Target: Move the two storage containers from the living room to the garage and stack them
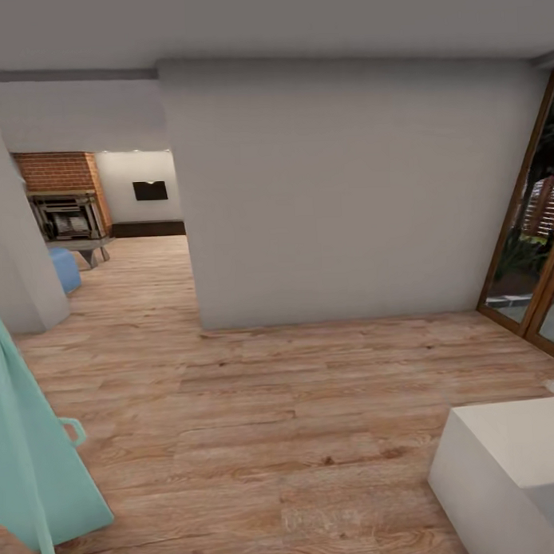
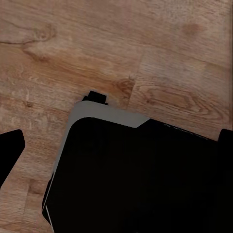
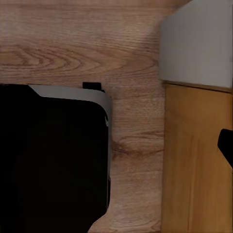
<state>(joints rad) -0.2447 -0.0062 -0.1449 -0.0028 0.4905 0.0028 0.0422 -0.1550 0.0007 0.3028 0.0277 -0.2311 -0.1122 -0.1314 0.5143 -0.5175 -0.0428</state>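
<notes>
No readable text, label, brand, number or sign appears on anything in these views.

The robot's base (image 2: 141,179) is a matte black block with rounded corners, edged along its rim by a pale grey band. A small black tab (image 2: 95,97) juts from that rim. Black finger tips (image 2: 9,150) of the end effector show at the frame's left edge.

A grey-white wall (image 1: 346,195) stood on light plank floor (image 1: 258,421); a brick fireplace (image 1: 65,200) lay down the hall (brightly lit), glass doors (image 1: 532,252) at right.
</notes>
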